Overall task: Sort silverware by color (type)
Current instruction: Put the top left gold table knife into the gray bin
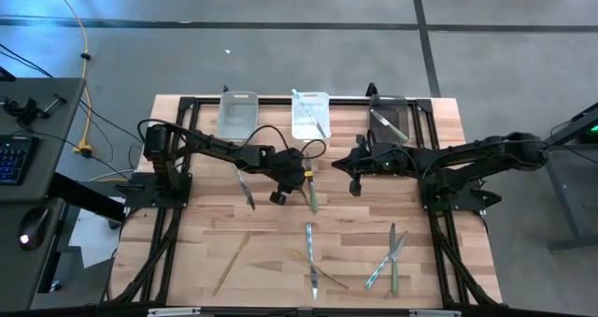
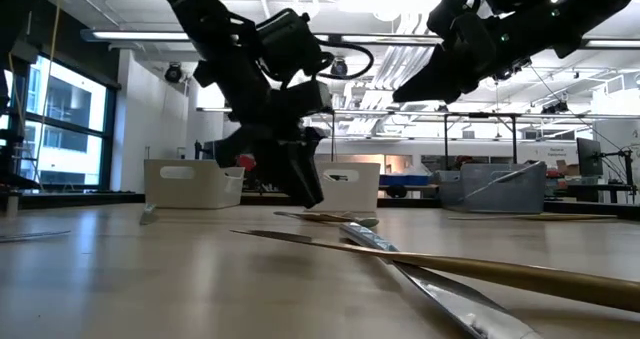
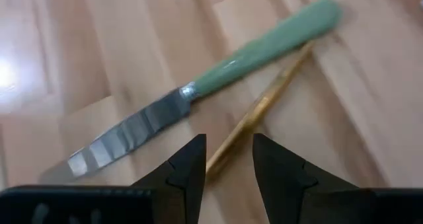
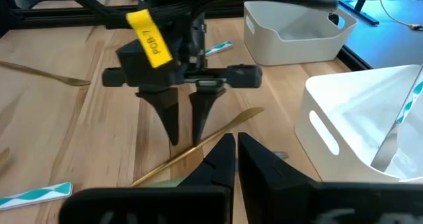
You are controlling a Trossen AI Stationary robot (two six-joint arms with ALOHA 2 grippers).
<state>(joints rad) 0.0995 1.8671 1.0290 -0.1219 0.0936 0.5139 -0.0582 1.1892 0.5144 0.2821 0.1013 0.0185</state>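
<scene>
My left gripper (image 3: pixel 230 163) is open and low over the table's middle, pointing down. Its fingers stand on either side of a slim gold piece (image 3: pixel 254 112) that lies flat; I cannot tell whether they touch it. A knife with a pale green handle (image 3: pixel 264 42) lies flat beside the gold piece, also seen in the high view (image 1: pixel 313 201). The right wrist view shows the left gripper (image 4: pixel 185 139) astride the gold piece (image 4: pixel 218 135). My right gripper (image 1: pixel 355 184) hovers raised just right of it, shut and holding nothing. More silverware (image 1: pixel 385 261) lies flat near the table's near edge.
Three bins stand along the far edge: a white left one (image 1: pixel 238 114), a white middle one (image 1: pixel 310 116) with teal-silver pieces, and a clear right one (image 1: pixel 388 119) with a pale-handled knife. A dark knife (image 1: pixel 245 188) and a gold piece (image 1: pixel 231 261) lie to the left.
</scene>
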